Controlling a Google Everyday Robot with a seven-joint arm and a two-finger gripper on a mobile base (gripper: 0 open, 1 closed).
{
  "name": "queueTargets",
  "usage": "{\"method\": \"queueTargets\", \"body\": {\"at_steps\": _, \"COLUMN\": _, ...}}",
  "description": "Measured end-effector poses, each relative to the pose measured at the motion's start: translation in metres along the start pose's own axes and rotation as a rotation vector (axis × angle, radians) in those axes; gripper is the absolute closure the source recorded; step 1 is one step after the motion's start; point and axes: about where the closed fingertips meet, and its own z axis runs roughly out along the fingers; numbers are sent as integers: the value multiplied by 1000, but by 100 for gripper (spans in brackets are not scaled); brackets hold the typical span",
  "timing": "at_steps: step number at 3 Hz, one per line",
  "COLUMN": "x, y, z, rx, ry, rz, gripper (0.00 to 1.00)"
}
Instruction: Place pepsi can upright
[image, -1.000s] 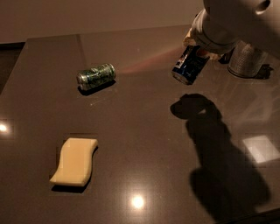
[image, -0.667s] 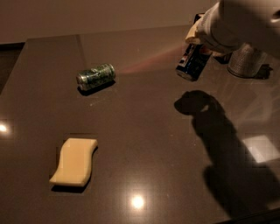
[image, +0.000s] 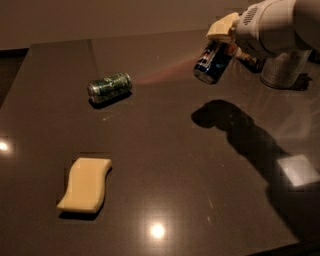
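Observation:
The pepsi can (image: 213, 62) is dark blue with a silver end. It hangs tilted in the air above the dark table (image: 165, 165) at the upper right. My gripper (image: 223, 39) comes in from the right edge on a white arm and is shut on the can's upper part. The can's shadow falls on the table below it.
A green patterned can (image: 109, 87) lies on its side at the upper left. A yellow sponge (image: 85, 184) lies at the lower left. A silver metal cup (image: 286, 67) stands at the far right behind the arm.
The gripper with the pepsi can has shifted slightly up. The green can and the sponge have not moved.

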Motion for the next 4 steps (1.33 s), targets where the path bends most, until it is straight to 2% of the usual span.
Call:
{"method": "queueTargets", "body": {"at_steps": 1, "x": -20, "y": -21, "z": -1, "rx": 128, "ry": -54, "rz": -27, "gripper": 100}}
{"method": "queueTargets", "body": {"at_steps": 2, "x": -45, "y": -36, "z": 0, "rx": 198, "ry": -22, "rz": -240, "gripper": 100}}
{"method": "queueTargets", "body": {"at_steps": 3, "x": -57, "y": -40, "z": 8, "rx": 212, "ry": 73, "rz": -432, "gripper": 100}}
{"method": "queueTargets", "body": {"at_steps": 4, "x": -61, "y": -44, "z": 15, "rx": 209, "ry": 170, "rz": -526, "gripper": 100}}
